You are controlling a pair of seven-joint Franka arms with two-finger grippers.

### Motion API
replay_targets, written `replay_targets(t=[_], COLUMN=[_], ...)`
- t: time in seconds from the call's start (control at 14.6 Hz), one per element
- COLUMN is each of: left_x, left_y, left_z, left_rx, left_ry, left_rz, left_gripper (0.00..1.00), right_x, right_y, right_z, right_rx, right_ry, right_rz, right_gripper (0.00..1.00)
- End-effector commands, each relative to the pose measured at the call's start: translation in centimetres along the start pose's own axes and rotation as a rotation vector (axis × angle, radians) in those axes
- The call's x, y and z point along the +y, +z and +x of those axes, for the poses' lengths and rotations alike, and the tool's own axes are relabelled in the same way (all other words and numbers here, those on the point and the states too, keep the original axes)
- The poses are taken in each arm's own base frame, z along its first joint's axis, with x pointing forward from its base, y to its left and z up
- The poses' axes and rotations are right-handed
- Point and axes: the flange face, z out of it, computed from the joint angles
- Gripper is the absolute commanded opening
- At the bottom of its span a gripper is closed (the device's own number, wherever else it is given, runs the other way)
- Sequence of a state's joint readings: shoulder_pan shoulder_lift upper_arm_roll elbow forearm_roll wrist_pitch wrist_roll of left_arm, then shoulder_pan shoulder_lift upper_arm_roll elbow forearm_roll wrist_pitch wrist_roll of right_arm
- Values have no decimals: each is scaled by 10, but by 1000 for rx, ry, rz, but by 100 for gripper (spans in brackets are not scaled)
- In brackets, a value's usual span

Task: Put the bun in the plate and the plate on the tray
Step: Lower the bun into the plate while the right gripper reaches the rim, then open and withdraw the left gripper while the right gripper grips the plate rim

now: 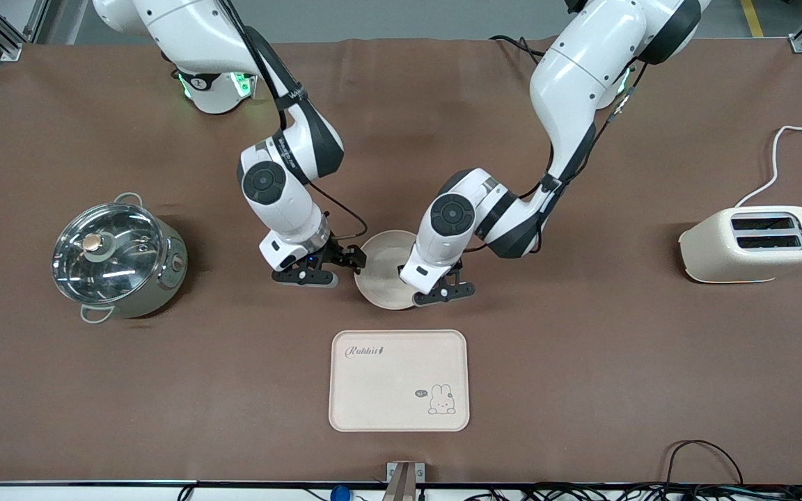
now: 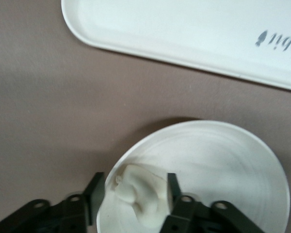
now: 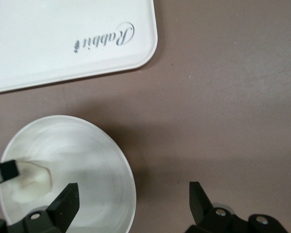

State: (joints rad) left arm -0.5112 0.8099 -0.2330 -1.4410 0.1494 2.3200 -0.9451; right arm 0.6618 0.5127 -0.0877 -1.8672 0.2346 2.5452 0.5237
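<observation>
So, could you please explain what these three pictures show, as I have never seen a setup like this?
Two white robot arms stand at a brown table. One picture looks down from across the table; the other two come from cameras on the arms' wrists. The left gripper is over the round plate, its fingers on either side of a small bun in the plate. The right gripper is open beside the plate's rim, holding nothing. Nearer the front camera lies the rabbit tray. A lidded pot and a toaster sit toward the table's ends.
</observation>
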Motion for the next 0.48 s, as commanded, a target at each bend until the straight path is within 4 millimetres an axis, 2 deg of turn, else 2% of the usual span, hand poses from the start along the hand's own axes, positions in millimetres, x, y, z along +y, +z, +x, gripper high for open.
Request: replay_targets(t=[0.0, 0.14, 0.27, 0.41], left_x=[-20, -52, -94, -138], left_y=[-33, -78, -125, -174], left_z=[23, 51, 82, 107], left_rx=[40, 46, 37, 33], left_ry=[57, 134, 178, 215], left_rz=[69, 130, 164, 181], left_gripper=[100, 100, 100, 100], right_x=[-3, -8, -9, -10], right_y=[17, 35, 47, 48], right_z=[-6, -11, -12, -11], right_rx=[7, 29, 40, 43], right_ry=[11, 24, 24, 22], right_rz=[2, 7, 7, 9], right_gripper=[99, 92, 78, 55])
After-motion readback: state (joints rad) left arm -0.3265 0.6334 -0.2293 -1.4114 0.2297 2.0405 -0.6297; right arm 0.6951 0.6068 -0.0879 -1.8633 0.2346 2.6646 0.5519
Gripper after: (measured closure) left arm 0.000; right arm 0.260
